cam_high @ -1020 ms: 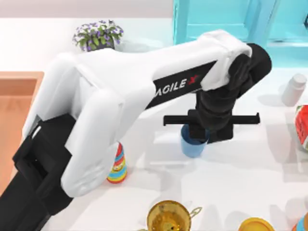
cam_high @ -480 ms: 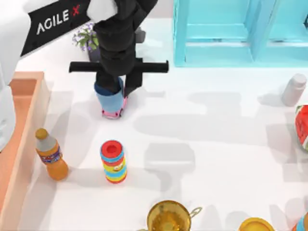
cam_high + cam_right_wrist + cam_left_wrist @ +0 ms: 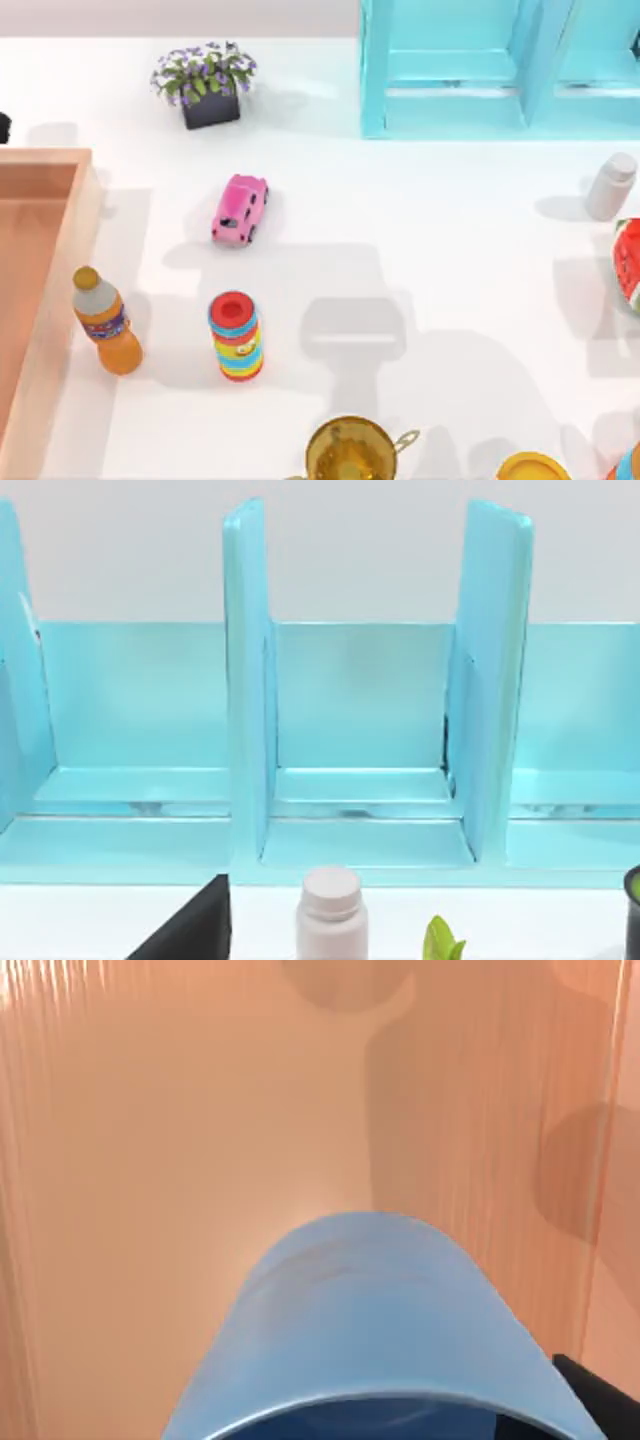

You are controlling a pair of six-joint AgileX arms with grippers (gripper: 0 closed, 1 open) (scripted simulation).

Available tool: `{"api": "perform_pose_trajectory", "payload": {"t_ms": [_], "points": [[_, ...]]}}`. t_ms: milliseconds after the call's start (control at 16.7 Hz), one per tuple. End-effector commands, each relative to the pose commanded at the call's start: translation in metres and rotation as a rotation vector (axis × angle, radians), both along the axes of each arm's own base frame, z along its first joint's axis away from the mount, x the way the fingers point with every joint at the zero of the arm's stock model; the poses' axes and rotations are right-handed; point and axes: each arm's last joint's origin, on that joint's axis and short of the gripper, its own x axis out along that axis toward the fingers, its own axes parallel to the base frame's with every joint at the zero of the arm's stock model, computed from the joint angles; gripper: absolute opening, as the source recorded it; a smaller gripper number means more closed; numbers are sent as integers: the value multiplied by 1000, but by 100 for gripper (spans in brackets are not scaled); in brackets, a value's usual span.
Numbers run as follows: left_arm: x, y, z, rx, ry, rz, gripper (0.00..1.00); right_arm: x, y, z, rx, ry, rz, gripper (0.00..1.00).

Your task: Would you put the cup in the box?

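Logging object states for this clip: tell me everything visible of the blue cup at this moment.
The cup shows in the left wrist view as a plain, smooth, light blue plastic-looking shell, seen close from its open end: a thin rim with a darker blue inside at the frame's edge. No handle or marking shows. It hangs in front of the box, whose orange-tan wooden surface fills the background; whether it touches that surface cannot be told. A black part, probably a finger of the left gripper, sits beside the cup's rim.

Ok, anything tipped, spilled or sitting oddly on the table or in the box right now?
Nothing stands out. The bottle, ring stack and plant stand upright, and the toy car sits on its wheels. In the left wrist view, the cup hangs over the box floor, and nothing has spilled.
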Motion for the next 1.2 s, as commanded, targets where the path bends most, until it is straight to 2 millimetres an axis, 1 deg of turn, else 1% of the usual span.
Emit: {"api": "perform_pose_trajectory", "payload": {"t_ms": [60,180,540,720,1020,1080,1200], "points": [[-11,11,3,-1,2,0,0,0,0,0,0,0,0,100],[-24,22,5,-2,5,0,0,0,0,0,0,0,0,100],[-24,22,4,2,5,-4,0,0,0,0,0,0,0,100],[-22,25,-12,1,1,-6,0,0,0,0,0,0,0,100],[-21,31,-54,-2,2,0,0,0,0,0,0,0,0,100],[-22,32,-58,-2,5,0,0,0,0,0,0,0,0,100],[-22,32,-59,-2,5,0,0,0,0,0,0,0,0,100]]}}
